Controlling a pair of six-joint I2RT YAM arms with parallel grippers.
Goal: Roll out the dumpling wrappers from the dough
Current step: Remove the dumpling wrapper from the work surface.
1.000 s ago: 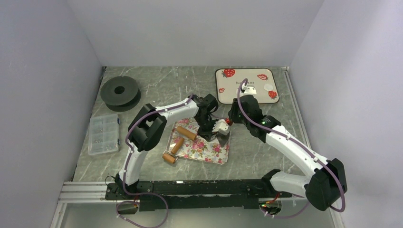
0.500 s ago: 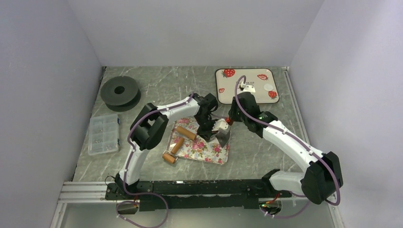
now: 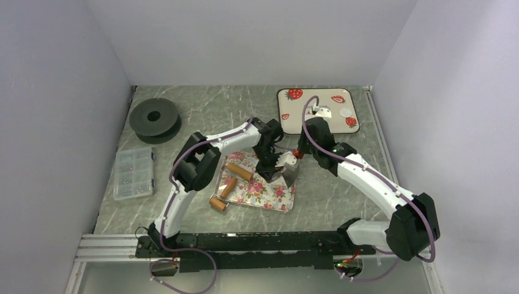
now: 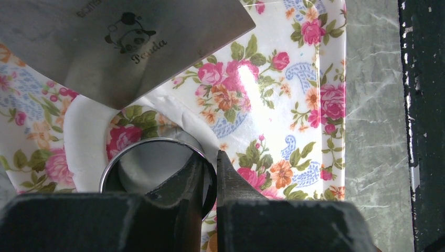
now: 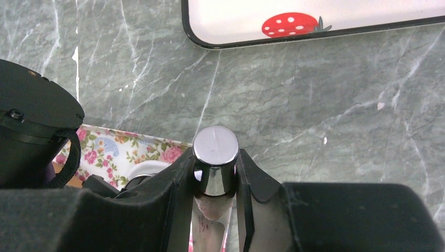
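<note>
Overhead: a wrapper lies on the strawberry tray, upper right. Left wrist: the left claw, nearly closed, pinches the ring cutter on the dough. Right wrist: the right claw clamps the scraper handle. Cutting seems underway; next, hold the cutter in place while the scraper draws away.

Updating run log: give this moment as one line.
left hand: shut on ring cutter | right hand: shut on scraper | dough: on floral tray

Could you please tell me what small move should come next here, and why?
Probably draw the scraper away from the ring cutter: the left gripper pins the ring on the dough, white dough inside it, and the blade edge lies close beside it.
</note>
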